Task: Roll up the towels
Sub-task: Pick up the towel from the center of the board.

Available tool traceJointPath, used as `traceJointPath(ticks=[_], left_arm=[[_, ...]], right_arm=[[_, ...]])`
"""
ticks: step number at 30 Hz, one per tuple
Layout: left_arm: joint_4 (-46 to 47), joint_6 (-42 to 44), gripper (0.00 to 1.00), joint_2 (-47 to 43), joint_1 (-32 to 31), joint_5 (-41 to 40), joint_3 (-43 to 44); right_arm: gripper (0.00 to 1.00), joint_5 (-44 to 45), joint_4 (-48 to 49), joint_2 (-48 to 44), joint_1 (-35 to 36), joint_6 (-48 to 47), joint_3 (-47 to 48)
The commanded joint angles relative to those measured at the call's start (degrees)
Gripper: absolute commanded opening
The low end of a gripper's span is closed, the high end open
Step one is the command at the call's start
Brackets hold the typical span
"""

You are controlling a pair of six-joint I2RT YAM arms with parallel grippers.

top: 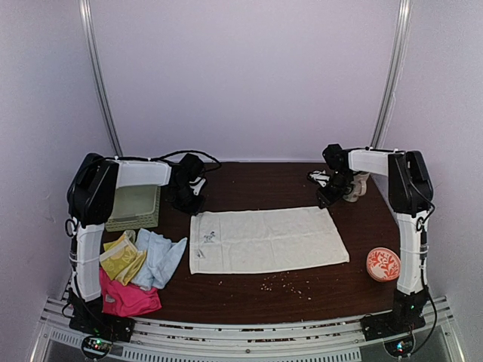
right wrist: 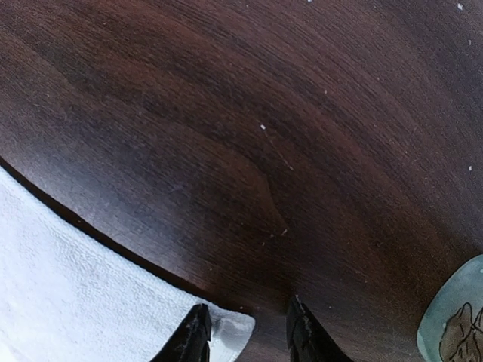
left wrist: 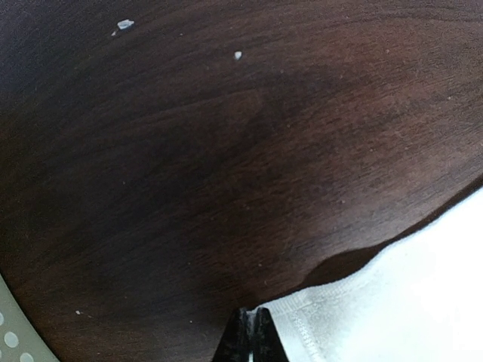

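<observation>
"Which towel are they on?"

"The cream-white towel (top: 268, 239). It's spread flat in the middle of the table (top: 256, 185), long side running left to right. The pale blue towel (top: 160, 258), the yellow-green one (top: 121, 256) and the hot-pink one (top: 130, 299) are heaped at the near left, beside the basket (top: 134, 207)."

"Has the rolling begun?"

"I'd say not, since nothing is curled yet. This looks like the step of taking hold, with one arm at each far corner."

"Do they have it?"

"The left gripper (left wrist: 245, 326) has its fingers pressed together right at its corner. The hem meets the tips (whether any cloth is pinched between them, I can't tell). The right gripper (right wrist: 247, 323) stands apart, low over the wood. One finger is over the cloth, the other over bare table, and the corner lies between them."

"So what's next?"

"Probably the right closes on that corner. Then both should bring the far edge toward us together. If one side leads, the roll will come out skewed."
</observation>
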Motion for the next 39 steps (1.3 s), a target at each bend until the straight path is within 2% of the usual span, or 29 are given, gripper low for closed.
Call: traceJointPath(ticks=[1,6,18,29,39], left_arm=[[1.07,0.80,0.00,-0.47,-0.06,-0.02,-0.31],[1.09,0.88,0.00,-0.18,-0.03,-0.25,-0.01],[1.82,0.66,0.00,-0.26,-0.06,0.43,0.10],[6.20,1.54,0.00,-6.40,0.04,-0.52,-0.82],[7.95,2.39,0.00,-10.17,0.02,3.91,-1.71]], right_arm=[[0.35,0.60,-1.57,1.25,0.08,1.09,0.65],[0.27,-0.85,-2.21,1.24,-0.01,1.44,0.65],[0.00,-1.50,-1.19,-0.54,-0.90,1.50,0.31],[0.00,-4.49,-0.02,-8.22,-3.74,-0.15,0.58],[0.00,-6.26,0.22,-12.72,-4.09,-2.09,-0.48]])
